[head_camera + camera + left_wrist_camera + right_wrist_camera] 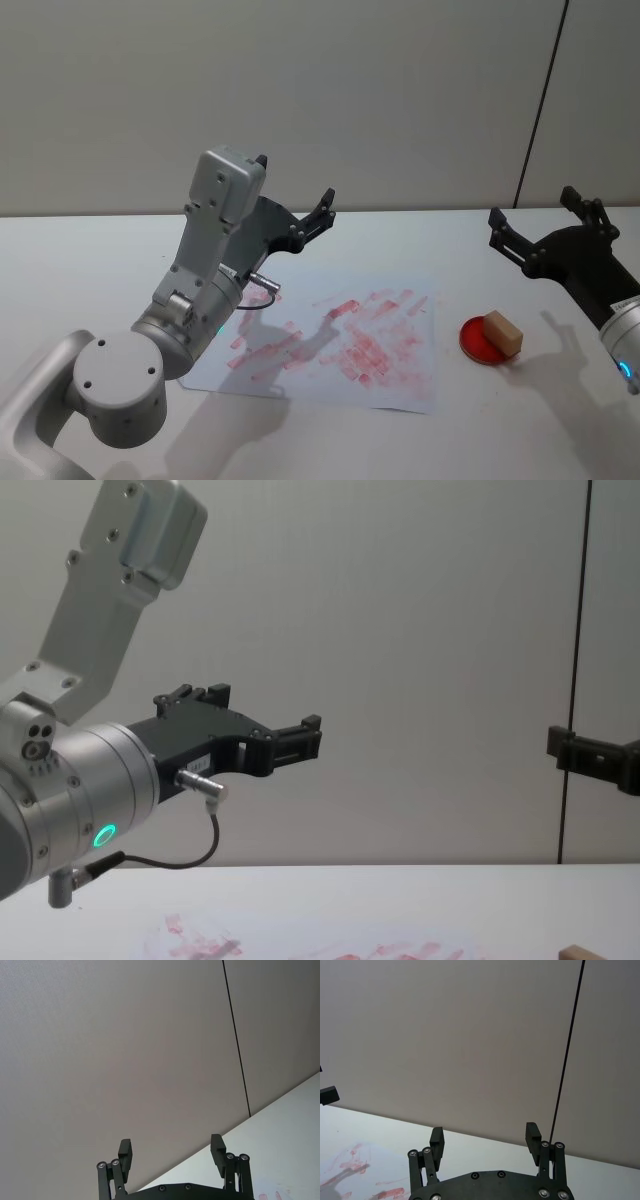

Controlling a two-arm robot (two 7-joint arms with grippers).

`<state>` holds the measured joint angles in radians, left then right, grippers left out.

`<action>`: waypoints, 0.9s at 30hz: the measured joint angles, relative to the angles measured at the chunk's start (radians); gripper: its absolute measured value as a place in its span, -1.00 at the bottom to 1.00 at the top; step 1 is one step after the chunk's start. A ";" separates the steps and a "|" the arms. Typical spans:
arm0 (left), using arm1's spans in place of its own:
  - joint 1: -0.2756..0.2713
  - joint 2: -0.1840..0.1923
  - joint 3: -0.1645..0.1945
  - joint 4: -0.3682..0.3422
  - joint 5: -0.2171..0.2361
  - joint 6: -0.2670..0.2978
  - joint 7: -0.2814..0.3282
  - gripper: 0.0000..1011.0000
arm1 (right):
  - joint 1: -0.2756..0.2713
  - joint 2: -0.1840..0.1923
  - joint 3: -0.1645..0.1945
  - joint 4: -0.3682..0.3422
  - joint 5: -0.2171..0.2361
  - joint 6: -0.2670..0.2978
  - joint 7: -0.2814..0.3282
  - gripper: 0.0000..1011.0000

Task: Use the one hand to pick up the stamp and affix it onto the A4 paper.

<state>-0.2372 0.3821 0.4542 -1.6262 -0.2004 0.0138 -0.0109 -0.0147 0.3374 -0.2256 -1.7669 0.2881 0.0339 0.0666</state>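
Currently stamp point(504, 331) sits on red ink pad point(471, 341), lower right of head view, just beside A4 paper point(412, 388); judged light, stiff wood, best pinched across 2 flat sides; right gripper point(533, 207) hangs upper right of it, jaws spread wide, left gripper point(295, 180) likewise at centre left.

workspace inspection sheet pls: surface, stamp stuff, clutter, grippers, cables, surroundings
surface: white table.
job's things: A4 paper lies flat mid-table, smeared with red prints; wooden stamp rests on a round red ink pad, right of the paper and apart from it.
clutter: nothing seen.
grippers: left gripper open, empty, raised over the table's left; right gripper open, empty, raised beyond the stamp.
cables: thin black cable loops under the left wrist.
surroundings: plain grey wall with a dark vertical seam.
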 joint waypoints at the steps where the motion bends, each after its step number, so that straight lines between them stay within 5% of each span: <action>1: 0.000 0.000 0.000 0.000 0.000 0.000 0.000 0.98 | 0.000 0.000 0.000 0.000 0.000 0.000 0.000 0.98; 27: 0.000 0.000 0.000 0.000 0.000 0.000 0.000 0.98 | 0.000 0.000 0.000 0.000 -0.001 0.000 0.000 0.98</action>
<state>-0.2372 0.3821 0.4542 -1.6262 -0.2004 0.0138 -0.0109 -0.0147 0.3375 -0.2258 -1.7668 0.2873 0.0340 0.0668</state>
